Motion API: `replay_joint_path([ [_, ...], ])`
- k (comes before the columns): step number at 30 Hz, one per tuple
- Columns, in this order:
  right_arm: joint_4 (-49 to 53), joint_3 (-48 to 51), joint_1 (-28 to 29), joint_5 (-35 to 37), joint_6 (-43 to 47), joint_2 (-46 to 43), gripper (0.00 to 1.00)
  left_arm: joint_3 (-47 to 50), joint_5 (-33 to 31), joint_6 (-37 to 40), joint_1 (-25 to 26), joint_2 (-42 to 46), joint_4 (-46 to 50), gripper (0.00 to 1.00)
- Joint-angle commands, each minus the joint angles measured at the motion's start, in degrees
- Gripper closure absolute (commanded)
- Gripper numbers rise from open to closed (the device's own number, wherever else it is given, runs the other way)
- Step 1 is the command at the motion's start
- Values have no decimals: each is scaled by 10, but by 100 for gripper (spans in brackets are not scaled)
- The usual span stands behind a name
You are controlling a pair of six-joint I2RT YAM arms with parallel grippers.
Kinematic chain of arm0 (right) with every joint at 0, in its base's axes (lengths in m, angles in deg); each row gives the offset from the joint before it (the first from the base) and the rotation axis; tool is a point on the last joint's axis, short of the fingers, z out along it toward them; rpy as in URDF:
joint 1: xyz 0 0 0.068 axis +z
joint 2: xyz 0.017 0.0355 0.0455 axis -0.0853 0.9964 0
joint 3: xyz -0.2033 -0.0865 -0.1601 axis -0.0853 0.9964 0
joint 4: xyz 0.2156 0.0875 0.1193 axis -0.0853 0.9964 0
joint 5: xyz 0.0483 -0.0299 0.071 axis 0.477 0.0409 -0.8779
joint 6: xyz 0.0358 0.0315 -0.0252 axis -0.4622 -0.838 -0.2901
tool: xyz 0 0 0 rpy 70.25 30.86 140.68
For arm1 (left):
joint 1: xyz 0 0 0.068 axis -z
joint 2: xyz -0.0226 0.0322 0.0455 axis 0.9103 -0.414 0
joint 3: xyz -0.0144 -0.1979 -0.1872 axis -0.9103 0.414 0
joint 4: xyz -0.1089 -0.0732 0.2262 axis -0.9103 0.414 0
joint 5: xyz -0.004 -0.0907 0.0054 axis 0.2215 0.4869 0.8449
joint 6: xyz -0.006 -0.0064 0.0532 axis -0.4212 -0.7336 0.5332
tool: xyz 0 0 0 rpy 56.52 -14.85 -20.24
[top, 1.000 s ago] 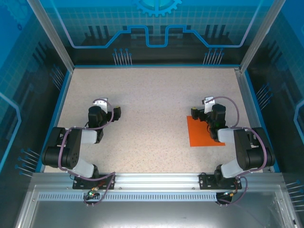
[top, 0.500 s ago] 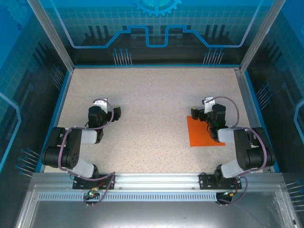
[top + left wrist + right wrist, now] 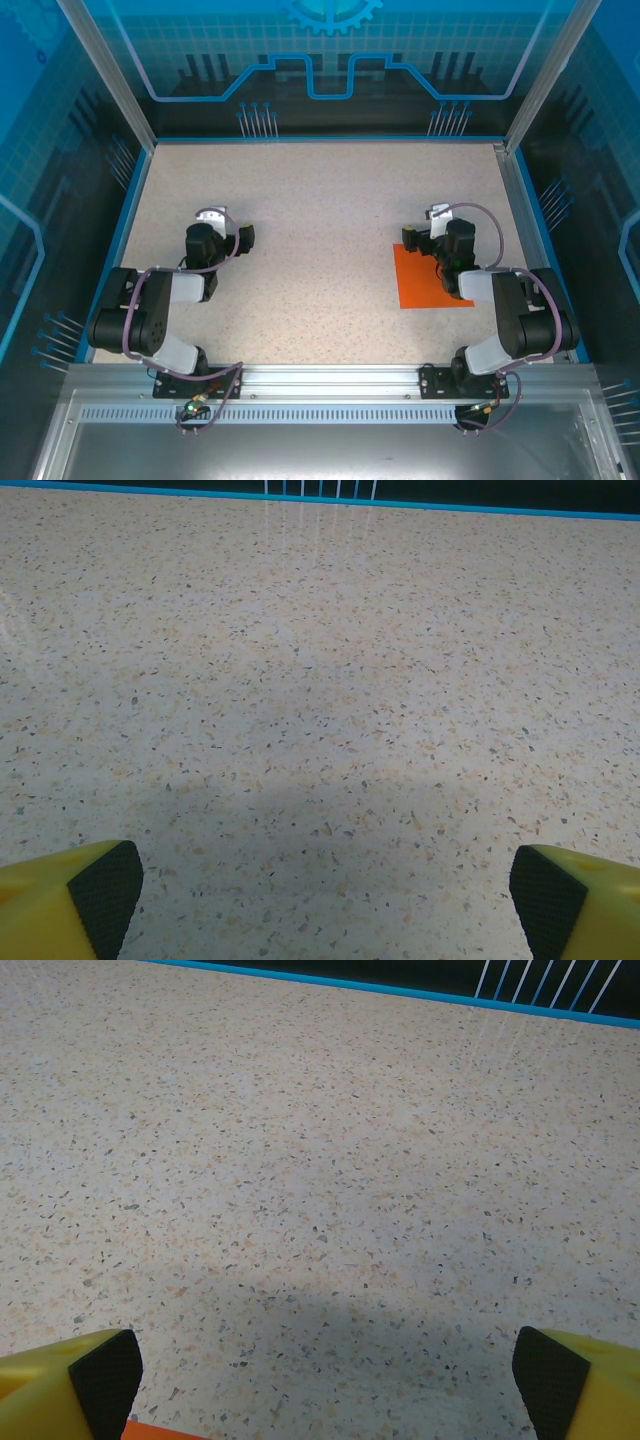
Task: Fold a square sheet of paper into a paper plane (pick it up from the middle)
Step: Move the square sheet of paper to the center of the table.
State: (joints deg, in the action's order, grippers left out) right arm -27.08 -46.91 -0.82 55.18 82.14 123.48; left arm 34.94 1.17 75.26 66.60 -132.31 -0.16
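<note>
Top view: speckled beige bench (image 3: 320,200) with a blue rim, blue-patterned walls (image 3: 330,60) around it. Left hand (image 3: 243,237) was spread over bare surface. Right hand (image 3: 413,238) was spread too, with the square sheet of paper (image 3: 425,290) flat beneath and behind it.
Left wrist: pads (image 3: 105,885) stood wide apart.
Right wrist: pads (image 3: 105,1370) were wide apart, an orange edge beside the left one.

Before me lies a speckled beige table (image 3: 320,200), edged along its far and side borders by a thin blue rim (image 3: 320,139). Beyond it I see a blue back panel (image 3: 330,60) printed with circuit lines. Nearest me runs a silver metal rail (image 3: 330,380).
</note>
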Motion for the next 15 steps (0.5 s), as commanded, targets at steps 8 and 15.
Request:
replay_joint_path([
  [8, -18, -7, -10, -7, -3, 0, 1, -13, -2, 0, -7, 2, -1, 2],
  [15, -18, -6, -10, -7, -3, 0, 1, 1, 33, 13, -7, 21, -14, 1],
])
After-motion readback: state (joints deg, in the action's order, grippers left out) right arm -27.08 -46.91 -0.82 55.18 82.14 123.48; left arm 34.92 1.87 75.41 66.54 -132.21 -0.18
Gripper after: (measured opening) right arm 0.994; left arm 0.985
